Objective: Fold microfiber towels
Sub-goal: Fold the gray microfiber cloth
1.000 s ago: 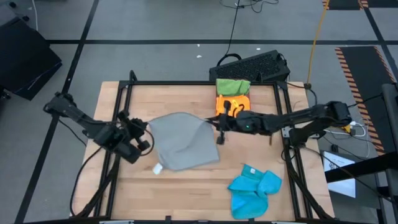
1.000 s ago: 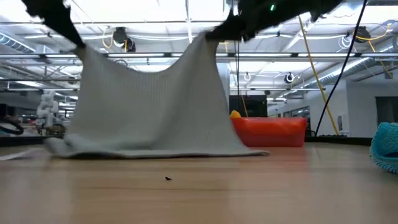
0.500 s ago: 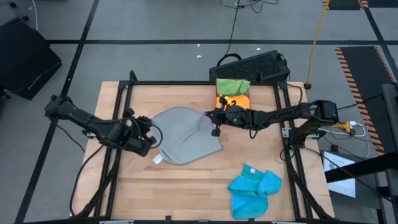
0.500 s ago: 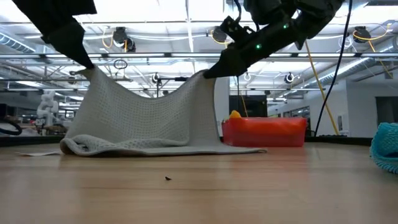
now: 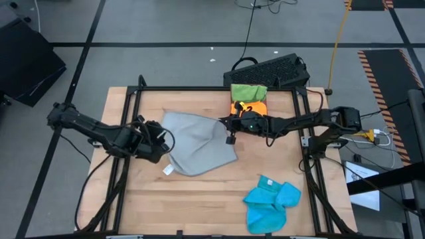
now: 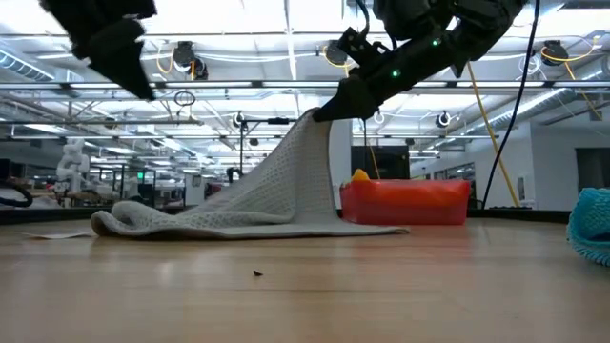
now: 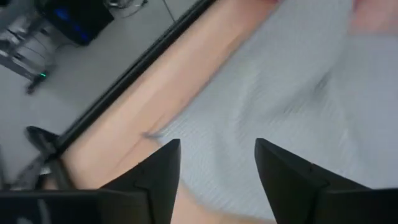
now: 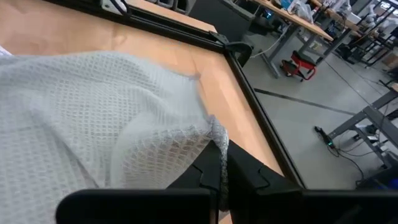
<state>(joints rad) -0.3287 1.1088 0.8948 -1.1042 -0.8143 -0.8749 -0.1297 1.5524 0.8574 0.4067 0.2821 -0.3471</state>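
grey towel (image 5: 196, 143) lies near the middle of the wooden tabletop (image 5: 199, 206) in the high view. the left gripper (image 5: 158, 141) sits at the towel's 9 o'clock edge, the right gripper (image 5: 229, 127) at its 2 o'clock corner. a bright blue towel (image 5: 271, 201) is bunched at about 5 o'clock of the tabletop, and a green towel (image 5: 248, 91) and an orange towel (image 5: 247, 109) lie in a pink-red tray at 12 o'clock, just beyond the right gripper. a dark keyboard (image 5: 269, 68) rests past the far edge.

low view – the grey towel (image 6: 257, 195) rises like a tent from the tabletop (image 6: 305, 295) to one raised corner, pinched in the right gripper (image 6: 324, 112). the left gripper (image 6: 138, 86) hangs in the air clear of the cloth. the red tray (image 6: 405, 202) stands behind, the blue towel (image 6: 591, 224) at 3 o'clock.

left wrist view – the fingers (image 7: 155, 174) stand apart with nothing between them, above the grey towel (image 7: 298, 93).

right wrist view: the fingers (image 8: 239, 171) are closed tight on a corner of the grey towel (image 8: 93, 124), whose waffle weave drapes away from them.
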